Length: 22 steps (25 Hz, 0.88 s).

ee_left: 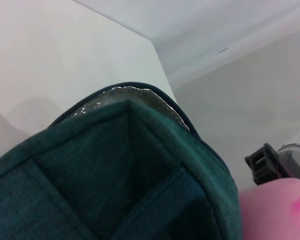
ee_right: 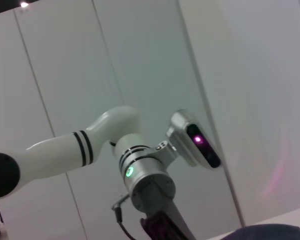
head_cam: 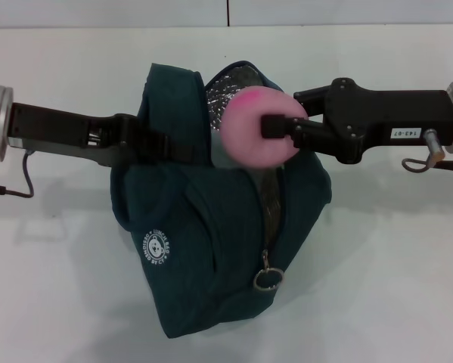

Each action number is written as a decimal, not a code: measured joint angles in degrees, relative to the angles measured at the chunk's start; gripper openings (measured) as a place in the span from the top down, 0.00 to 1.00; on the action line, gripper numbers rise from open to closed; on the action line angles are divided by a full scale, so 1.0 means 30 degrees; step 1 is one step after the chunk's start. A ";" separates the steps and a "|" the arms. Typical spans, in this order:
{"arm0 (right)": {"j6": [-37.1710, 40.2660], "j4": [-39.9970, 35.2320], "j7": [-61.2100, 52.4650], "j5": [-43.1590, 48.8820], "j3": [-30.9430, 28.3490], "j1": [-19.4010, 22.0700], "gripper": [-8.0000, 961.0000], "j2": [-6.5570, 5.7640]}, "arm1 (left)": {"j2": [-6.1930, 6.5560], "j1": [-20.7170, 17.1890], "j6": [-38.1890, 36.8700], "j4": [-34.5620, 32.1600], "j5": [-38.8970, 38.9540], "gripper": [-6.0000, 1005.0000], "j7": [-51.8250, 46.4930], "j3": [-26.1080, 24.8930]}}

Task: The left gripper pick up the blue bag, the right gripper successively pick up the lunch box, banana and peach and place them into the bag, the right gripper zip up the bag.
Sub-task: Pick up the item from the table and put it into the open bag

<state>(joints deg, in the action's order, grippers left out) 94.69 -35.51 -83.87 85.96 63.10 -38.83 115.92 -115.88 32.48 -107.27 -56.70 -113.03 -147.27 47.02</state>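
The blue bag (head_cam: 211,227), dark teal-blue with a white round logo, hangs above the white table with its top open and its silver lining (head_cam: 230,87) showing. My left gripper (head_cam: 154,145) is shut on the bag's left side and holds it up. The pink peach (head_cam: 258,127) sits just above the bag's opening, with my right gripper (head_cam: 277,126) shut on it from the right. In the left wrist view the bag fills much of the frame's lower half, and the peach (ee_left: 275,210) shows beside it. The lunch box and banana are out of view.
The zipper's ring pull (head_cam: 268,278) hangs down the bag's front. White table (head_cam: 392,287) lies all around, with a wall at the back. The right wrist view shows my left arm (ee_right: 139,175) against grey wall panels.
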 joint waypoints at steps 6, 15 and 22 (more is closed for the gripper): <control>-0.0580 0.0001 -0.0639 0.0106 0.0013 0.0066 0.81 -0.0021 | -0.0006 -0.0100 -0.0015 0.0026 0.0058 0.95 0.0179 -0.0082; -0.1118 0.0030 -0.1051 0.0049 0.0496 0.0065 0.46 -0.0029 | -0.0031 -0.0247 -0.0016 0.0033 0.0065 0.95 0.0304 -0.0051; -0.1049 -0.0025 -0.1076 -0.0314 0.0368 0.0063 0.31 -0.0086 | -0.0043 -0.0296 -0.0023 0.0033 0.0065 0.95 0.0369 -0.0015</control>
<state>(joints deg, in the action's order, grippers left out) 91.55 -35.58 -87.10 85.02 64.20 -38.64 115.66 -116.01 31.60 -107.34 -56.60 -112.83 -146.16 46.97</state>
